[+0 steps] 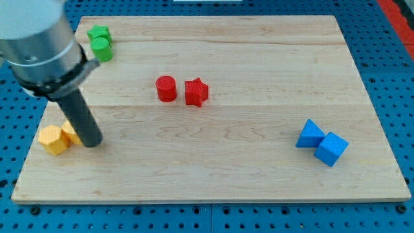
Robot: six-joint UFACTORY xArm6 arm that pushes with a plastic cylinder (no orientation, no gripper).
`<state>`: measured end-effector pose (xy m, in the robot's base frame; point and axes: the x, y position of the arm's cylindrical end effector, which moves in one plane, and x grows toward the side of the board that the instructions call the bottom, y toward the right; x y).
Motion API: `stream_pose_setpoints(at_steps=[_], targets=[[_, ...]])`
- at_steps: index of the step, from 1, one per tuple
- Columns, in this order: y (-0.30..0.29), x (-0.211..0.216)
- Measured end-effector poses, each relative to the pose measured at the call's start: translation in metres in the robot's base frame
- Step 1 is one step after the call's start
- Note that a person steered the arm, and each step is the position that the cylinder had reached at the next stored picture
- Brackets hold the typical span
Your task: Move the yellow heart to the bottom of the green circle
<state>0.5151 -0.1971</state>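
Two yellow blocks lie near the board's left edge, touching each other. The left one (52,139) looks many-sided. The right one (69,132) is partly hidden by my rod, so its shape is unclear; it may be the heart. My tip (92,142) rests on the board, touching this right yellow block on its right side. The green circle (102,49) lies at the view's top left, well above the yellow blocks, with a green star-like block (98,33) touching it from above. The arm's grey body covers the area left of the green blocks.
A red cylinder (166,88) and a red star (196,92) lie side by side at the board's middle. Two blue blocks (310,134) (332,148) touch each other at the view's lower right. The wooden board (226,175) lies on a blue perforated table.
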Motion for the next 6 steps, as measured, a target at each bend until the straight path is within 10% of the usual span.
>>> stream_pose_setpoints(at_steps=[6], targets=[[-0.058, -0.052]])
